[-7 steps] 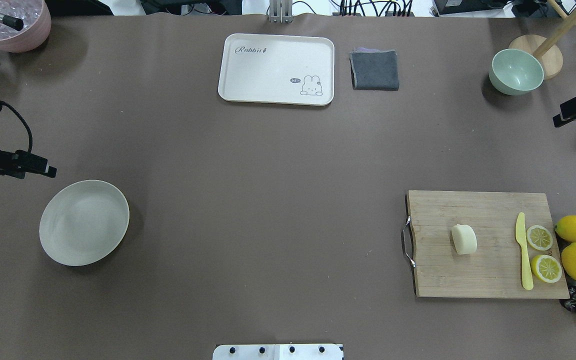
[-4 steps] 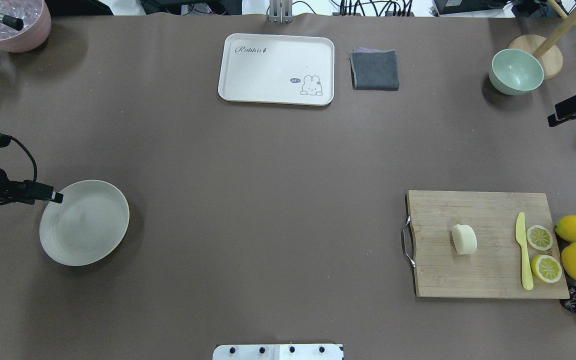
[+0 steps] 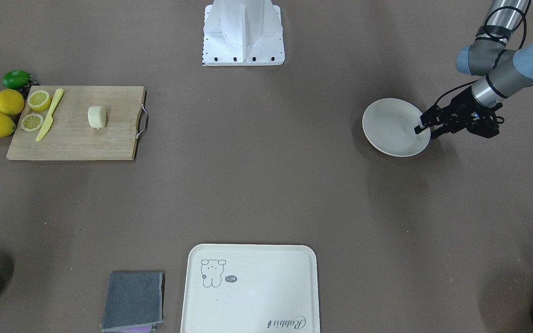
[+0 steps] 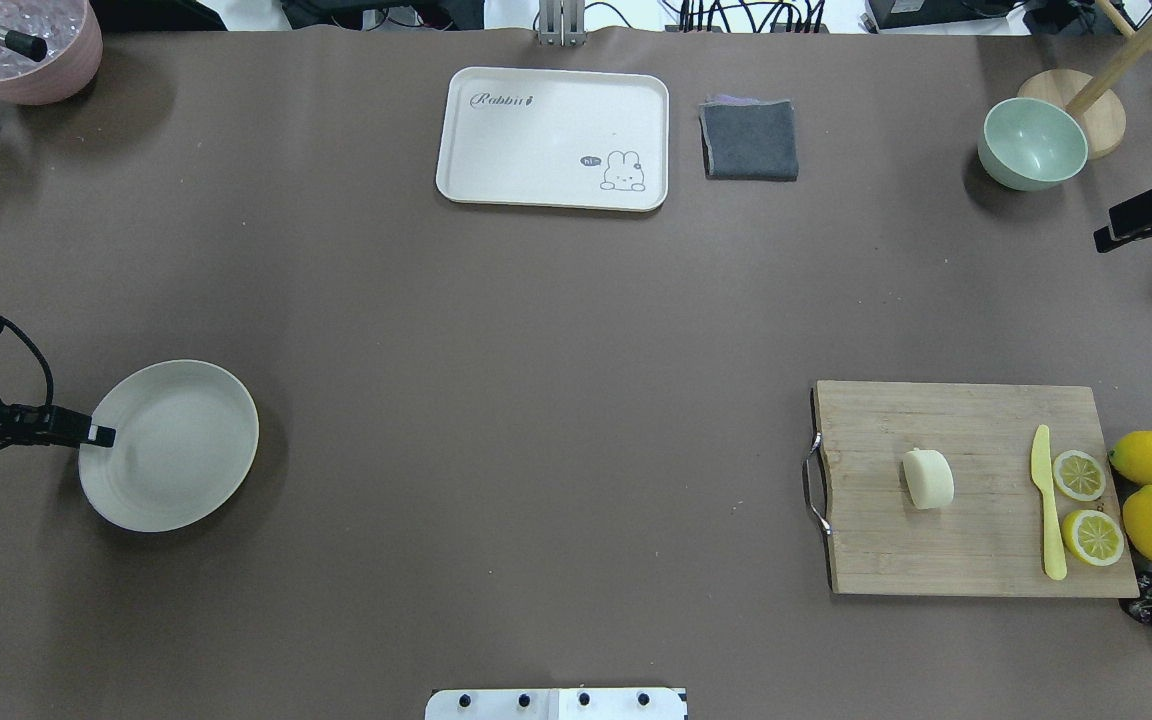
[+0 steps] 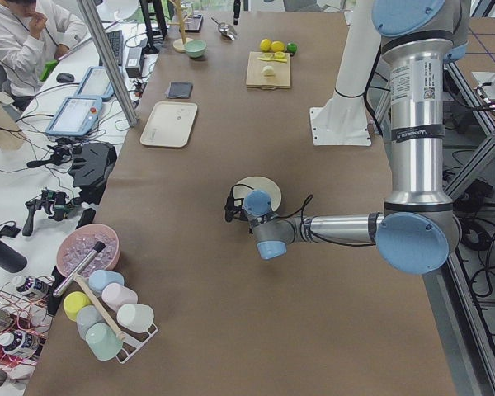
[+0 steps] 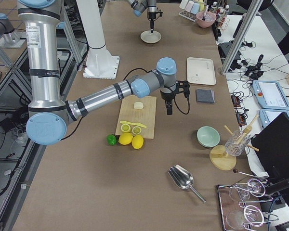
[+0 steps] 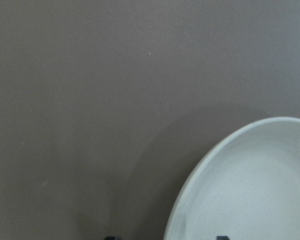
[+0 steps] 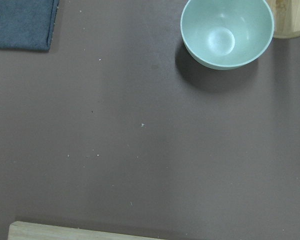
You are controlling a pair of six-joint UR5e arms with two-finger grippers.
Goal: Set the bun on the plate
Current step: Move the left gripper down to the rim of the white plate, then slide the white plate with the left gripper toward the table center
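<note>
Brown table [image 4: 536,400] holds a wooden cutting board [image 4: 976,545] and, well apart, the plate [image 4: 186,440], its rim between the parted fingers of the left gripper [image 3: 426,132]. The right gripper [image 6: 169,109] is parted. The bun [image 4: 928,479] lies mid-board.

Shows only part of the plate [image 7: 250,190] in the left wrist view. Crops the right gripper [image 4: 1108,236] at the overhead edge.
</note>
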